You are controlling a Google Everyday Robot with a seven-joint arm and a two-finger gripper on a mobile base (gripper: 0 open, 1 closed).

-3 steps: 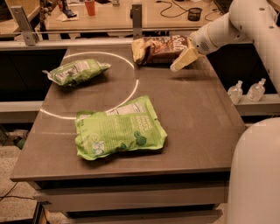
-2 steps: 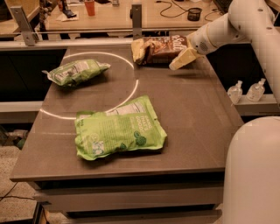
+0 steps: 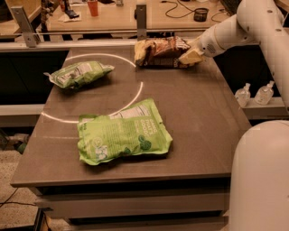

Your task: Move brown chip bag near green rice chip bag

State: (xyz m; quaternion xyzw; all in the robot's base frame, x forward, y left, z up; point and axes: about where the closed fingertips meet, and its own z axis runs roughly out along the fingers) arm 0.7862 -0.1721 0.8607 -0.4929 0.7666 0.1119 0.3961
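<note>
My gripper (image 3: pixel 189 56) edges up against the brown chip bag (image 3: pixel 158 50); I cannot tell if it grips. The bag hasn't moved toward the green rice chip bag (image 3: pixel 124 137).

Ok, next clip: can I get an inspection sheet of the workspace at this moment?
Surface: grey-brown table with a pale curved line across it.
Job's things: brown chip bag at the far edge; green rice chip bag lying flat near the front, well apart from it.
Clutter: smaller green bag at the far left.
Grippers: pincer at the brown chip bag's right end, low over the table.
Cables: one cable on the desk behind; none seen on the table.
Surroundings: two clear bottles on a ledge to the right; orange cup and dark cup on the desk behind.
</note>
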